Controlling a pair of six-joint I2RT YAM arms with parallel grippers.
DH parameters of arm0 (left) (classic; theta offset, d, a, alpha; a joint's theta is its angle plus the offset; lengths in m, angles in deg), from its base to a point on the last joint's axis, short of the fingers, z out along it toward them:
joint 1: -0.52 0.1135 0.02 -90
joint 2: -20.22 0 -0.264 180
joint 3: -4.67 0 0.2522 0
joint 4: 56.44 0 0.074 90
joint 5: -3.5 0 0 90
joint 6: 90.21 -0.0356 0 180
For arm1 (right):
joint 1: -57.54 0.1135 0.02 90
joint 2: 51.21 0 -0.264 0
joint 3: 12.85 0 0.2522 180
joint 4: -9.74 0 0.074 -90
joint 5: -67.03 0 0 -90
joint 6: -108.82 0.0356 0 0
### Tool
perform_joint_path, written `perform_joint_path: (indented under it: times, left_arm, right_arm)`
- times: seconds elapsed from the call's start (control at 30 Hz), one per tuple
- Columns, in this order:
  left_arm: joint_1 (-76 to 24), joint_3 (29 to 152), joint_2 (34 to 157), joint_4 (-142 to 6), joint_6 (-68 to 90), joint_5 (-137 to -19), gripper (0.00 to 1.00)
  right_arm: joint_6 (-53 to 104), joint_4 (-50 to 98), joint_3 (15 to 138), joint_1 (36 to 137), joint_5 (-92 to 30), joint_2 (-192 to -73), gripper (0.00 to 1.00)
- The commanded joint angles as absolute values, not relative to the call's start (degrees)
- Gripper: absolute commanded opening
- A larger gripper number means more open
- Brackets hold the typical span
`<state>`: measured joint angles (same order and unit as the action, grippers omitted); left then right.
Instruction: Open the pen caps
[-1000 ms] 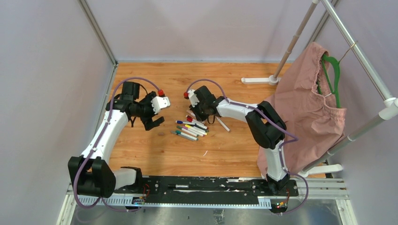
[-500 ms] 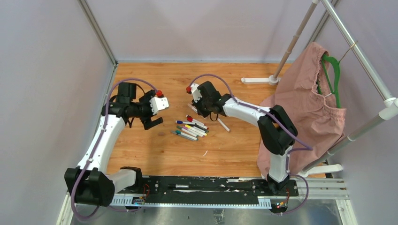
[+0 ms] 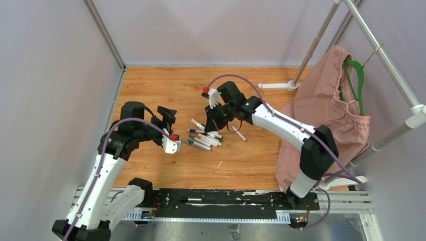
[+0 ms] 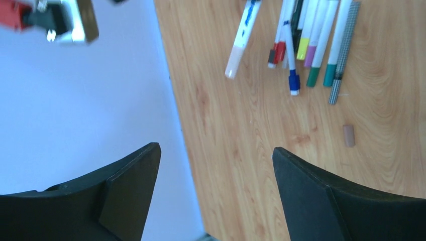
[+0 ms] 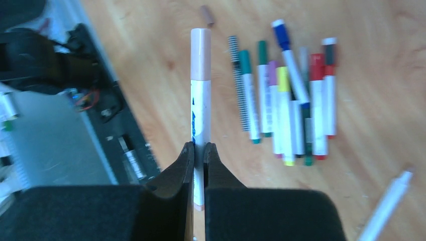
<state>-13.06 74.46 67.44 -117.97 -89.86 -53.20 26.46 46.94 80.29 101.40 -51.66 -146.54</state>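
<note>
My right gripper (image 5: 199, 146) (image 3: 210, 123) is shut on a white pen (image 5: 201, 108) (image 3: 198, 123), held off the table with its peach cap (image 5: 200, 55) pointing toward my left arm. The same pen (image 4: 242, 40) shows in the left wrist view. Below it several capped pens (image 3: 207, 138) (image 5: 286, 100) (image 4: 311, 45) lie side by side, with pen caps in red, blue, yellow, green and purple. A loose brown cap (image 4: 348, 135) (image 5: 207, 15) lies apart from them. My left gripper (image 3: 171, 129) (image 4: 216, 160) stands wide open and empty, left of the pens.
A lone white pen (image 3: 238, 133) (image 5: 387, 206) lies right of the group. At the right a clothes rack (image 3: 321, 35) carries a pink garment (image 3: 321, 125) on a green hanger (image 3: 355, 75). Its white foot (image 3: 276, 86) rests at the back. Lilac walls (image 3: 50, 75) enclose the table.
My right gripper closed on the peach-capped pen and lifted it off the table. My left arm rose higher above the table, its gripper staying open.
</note>
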Motion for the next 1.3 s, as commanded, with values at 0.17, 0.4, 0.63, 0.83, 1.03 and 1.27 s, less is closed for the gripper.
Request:
perform_joint_path:
  times: [0.17, 0.4, 0.63, 0.83, 1.03, 1.27]
  left_arm:
    - [-23.9, 72.0, 68.5, -118.5, -93.3, -58.3, 0.79]
    - [-25.4, 72.6, 69.7, -118.5, -93.2, -60.0, 0.55]
    - [-26.2, 72.7, 71.3, -118.6, -91.1, -60.9, 0.45]
    - [-26.5, 73.5, 71.6, -118.7, -89.5, -60.8, 0.29]
    - [-27.1, 73.9, 71.6, -118.8, -87.7, -60.5, 0.03]
    - [-27.2, 74.5, 72.3, -118.6, -86.0, -61.5, 0.0]
  right_arm:
    - [35.2, 54.4, 87.2, 105.2, -65.5, -145.3, 0.0]
    - [36.6, 54.7, 88.4, 105.4, -69.5, -146.0, 0.0]
    - [37.2, 54.9, 90.0, 105.6, -71.4, -147.4, 0.0]
    - [37.8, 54.9, 90.7, 105.6, -71.6, -148.6, 0.0]
    - [38.3, 54.8, 91.2, 105.6, -71.3, -149.7, 0.0]
    - [42.3, 48.8, 88.9, 105.6, -72.7, -149.4, 0.4]
